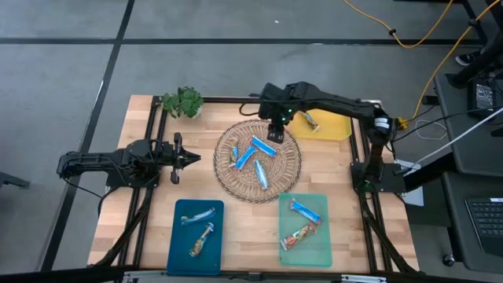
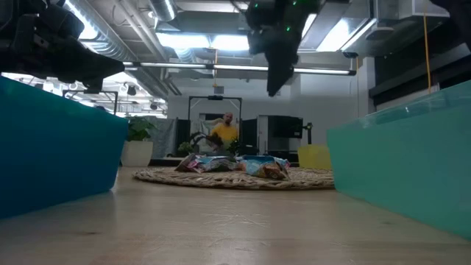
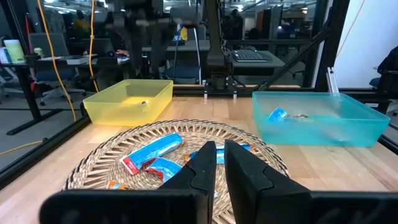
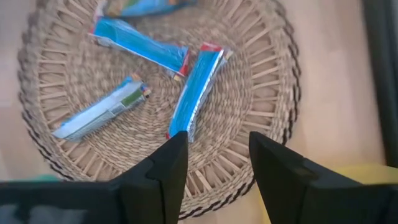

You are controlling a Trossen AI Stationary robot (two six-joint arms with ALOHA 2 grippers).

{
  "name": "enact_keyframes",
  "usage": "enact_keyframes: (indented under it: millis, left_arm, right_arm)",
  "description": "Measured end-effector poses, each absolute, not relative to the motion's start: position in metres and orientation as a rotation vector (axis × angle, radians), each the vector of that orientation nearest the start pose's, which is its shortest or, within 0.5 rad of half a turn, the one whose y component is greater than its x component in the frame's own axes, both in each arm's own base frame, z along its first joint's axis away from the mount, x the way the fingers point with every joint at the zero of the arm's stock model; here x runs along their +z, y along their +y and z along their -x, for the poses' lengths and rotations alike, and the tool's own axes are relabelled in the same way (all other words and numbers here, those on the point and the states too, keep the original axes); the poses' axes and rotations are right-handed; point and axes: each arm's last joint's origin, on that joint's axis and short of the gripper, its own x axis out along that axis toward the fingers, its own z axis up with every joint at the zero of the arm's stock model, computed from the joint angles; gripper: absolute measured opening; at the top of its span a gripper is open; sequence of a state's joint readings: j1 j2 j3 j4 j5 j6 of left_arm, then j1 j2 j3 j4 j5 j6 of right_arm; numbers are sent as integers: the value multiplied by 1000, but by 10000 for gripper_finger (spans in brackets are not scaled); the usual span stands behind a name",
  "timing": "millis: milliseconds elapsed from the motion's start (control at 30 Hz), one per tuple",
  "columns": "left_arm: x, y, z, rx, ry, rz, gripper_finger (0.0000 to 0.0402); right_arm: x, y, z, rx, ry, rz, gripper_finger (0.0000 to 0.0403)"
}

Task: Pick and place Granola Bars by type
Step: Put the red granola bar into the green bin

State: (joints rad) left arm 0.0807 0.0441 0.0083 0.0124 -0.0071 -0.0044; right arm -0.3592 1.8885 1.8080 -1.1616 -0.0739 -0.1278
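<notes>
Jaws of the right gripper (image 4: pixel 213 165) were held apart and empty above the woven mat's (image 1: pixel 289 174) rim, over the blue Granola Bars (image 1: pixel 258 152) lying there. More bars were seen in the blue tray (image 1: pixel 179 244), green tray (image 1: pixel 318 244) and yellow tray (image 1: pixel 336 126). Jaws of the left gripper (image 1: pixel 196 158), beside the mat over the worktop (image 1: pixel 244 228), appeared nearly closed.

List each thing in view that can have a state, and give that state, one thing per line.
Right pincer: open, empty, above the woven mat.
Left pincer: nearly shut, empty, left of the mat.
Granola bars on mat: loose, unsorted.
Yellow tray: holds one bar.
Blue tray: holds two bars.
Green tray: holds two bars.
</notes>
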Motion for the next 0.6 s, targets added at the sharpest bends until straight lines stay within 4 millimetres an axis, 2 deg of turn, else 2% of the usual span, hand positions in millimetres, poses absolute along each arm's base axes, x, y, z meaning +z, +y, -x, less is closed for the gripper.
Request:
enact_keyframes:
  millis: [300, 600]
  left_arm:
    - [164, 8, -100, 87, 23, 5, 24]
    - [164, 8, -100, 87, 23, 5, 28]
  right_arm:
    - [267, -139, -376, -192, 1315, -222, 173]
    - [247, -141, -385, -220, 1346, -271, 173]
